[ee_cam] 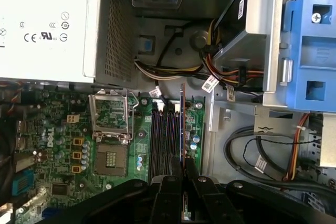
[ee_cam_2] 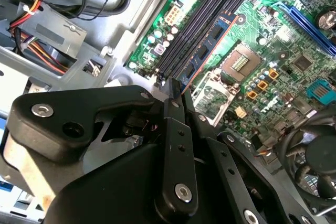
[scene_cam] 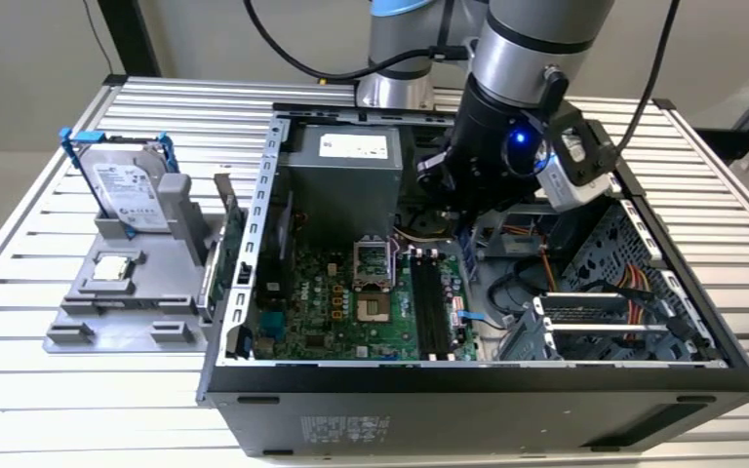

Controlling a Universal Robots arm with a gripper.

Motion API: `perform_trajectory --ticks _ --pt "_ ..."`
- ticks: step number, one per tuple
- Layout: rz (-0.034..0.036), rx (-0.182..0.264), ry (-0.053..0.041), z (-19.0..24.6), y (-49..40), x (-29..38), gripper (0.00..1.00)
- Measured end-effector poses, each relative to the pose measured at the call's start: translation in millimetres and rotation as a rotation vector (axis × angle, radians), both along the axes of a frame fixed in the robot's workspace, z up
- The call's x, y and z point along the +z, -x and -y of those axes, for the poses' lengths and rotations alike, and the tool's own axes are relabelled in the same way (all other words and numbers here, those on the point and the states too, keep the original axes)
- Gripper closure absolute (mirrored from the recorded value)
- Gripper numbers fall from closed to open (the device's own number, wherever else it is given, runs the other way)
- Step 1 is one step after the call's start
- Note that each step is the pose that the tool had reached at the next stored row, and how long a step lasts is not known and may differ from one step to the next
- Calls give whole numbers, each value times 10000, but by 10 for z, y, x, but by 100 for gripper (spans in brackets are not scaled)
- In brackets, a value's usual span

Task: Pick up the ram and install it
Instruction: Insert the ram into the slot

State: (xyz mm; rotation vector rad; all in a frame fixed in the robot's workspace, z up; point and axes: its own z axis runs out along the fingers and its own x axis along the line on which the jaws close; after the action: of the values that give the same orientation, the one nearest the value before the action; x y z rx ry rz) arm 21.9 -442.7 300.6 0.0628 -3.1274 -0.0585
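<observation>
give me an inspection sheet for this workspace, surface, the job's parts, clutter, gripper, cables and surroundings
Surface: slatted metal table.
Job's things: ram held edge-on above the black memory slots of the motherboard inside the open computer case.
Clutter: hard drive in a blue frame on a grey stand.
Grippers: gripper shut on the ram.
Cables: bundled wires inside the case.
Surroundings: pale wall behind the table.

A ribbed metal table (scene_cam: 36, 283) before a pale wall (scene_cam: 23, 39).
</observation>
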Motion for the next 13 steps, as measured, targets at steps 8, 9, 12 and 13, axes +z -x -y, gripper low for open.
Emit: perform_trajectory --ticks 8,9,12,13 --pt "0 -2 -1 0 1 -9 100" --pt "0 -1 -1 0 0 -10 100" --pt "0 -2 0 0 0 -17 100" --pt "0 -24 0 0 0 -17 100"
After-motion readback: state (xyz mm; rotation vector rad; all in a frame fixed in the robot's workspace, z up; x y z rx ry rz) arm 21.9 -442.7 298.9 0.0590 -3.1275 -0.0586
